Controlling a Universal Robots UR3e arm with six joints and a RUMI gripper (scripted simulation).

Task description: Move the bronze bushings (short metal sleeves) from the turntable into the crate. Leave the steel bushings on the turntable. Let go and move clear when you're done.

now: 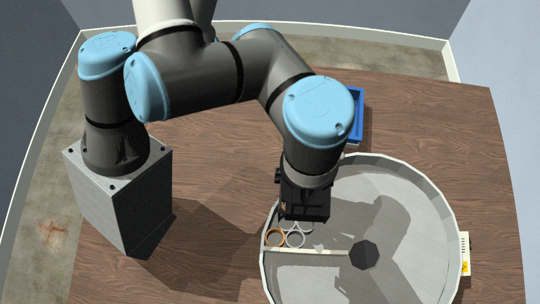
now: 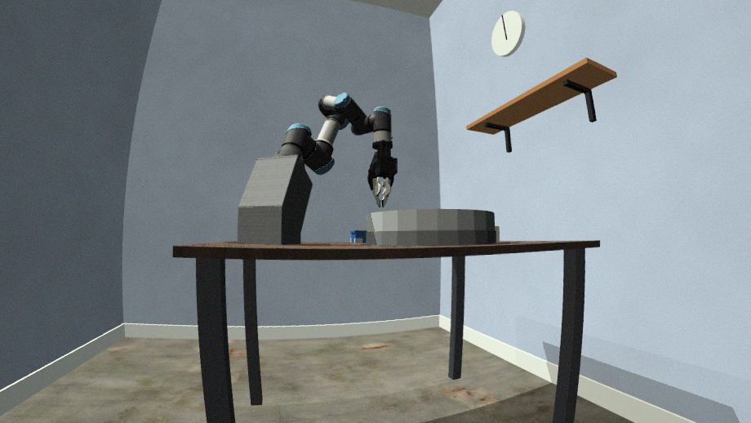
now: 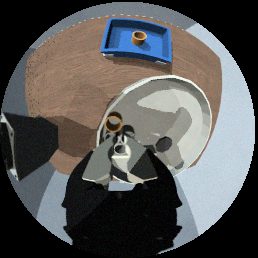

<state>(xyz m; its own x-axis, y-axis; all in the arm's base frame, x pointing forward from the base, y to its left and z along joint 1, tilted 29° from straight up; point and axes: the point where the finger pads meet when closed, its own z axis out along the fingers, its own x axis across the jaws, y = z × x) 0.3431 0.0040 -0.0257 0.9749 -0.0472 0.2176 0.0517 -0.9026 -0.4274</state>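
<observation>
One bronze bushing [image 1: 274, 237] stands on the turntable [image 1: 440, 211] near its left rim, just beside a steel bushing [image 1: 294, 238] and close to a pale divider bar [image 1: 309, 250] that runs to the dark hub [image 1: 363, 254]. Two more steel bushings [image 1: 305, 226] show only as rims under the gripper body in the top view. The wrist view shows a bronze bushing [image 3: 114, 122] just ahead of the fingertips; whether it is the same one cannot be told. Another bronze bushing [image 3: 138, 37] already stands in the blue crate [image 3: 112, 38], beyond the turntable on the wooden table [image 1: 211, 158].

The gripper [image 2: 380, 201] hangs above the turntable's left edge with its fingers drawn together on nothing, its tips above the wall in the exterior view. The arm's wrist joint [image 1: 319, 109] hides most of the crate from above. The arm's grey pedestal [image 1: 94, 177] stands well to the left.
</observation>
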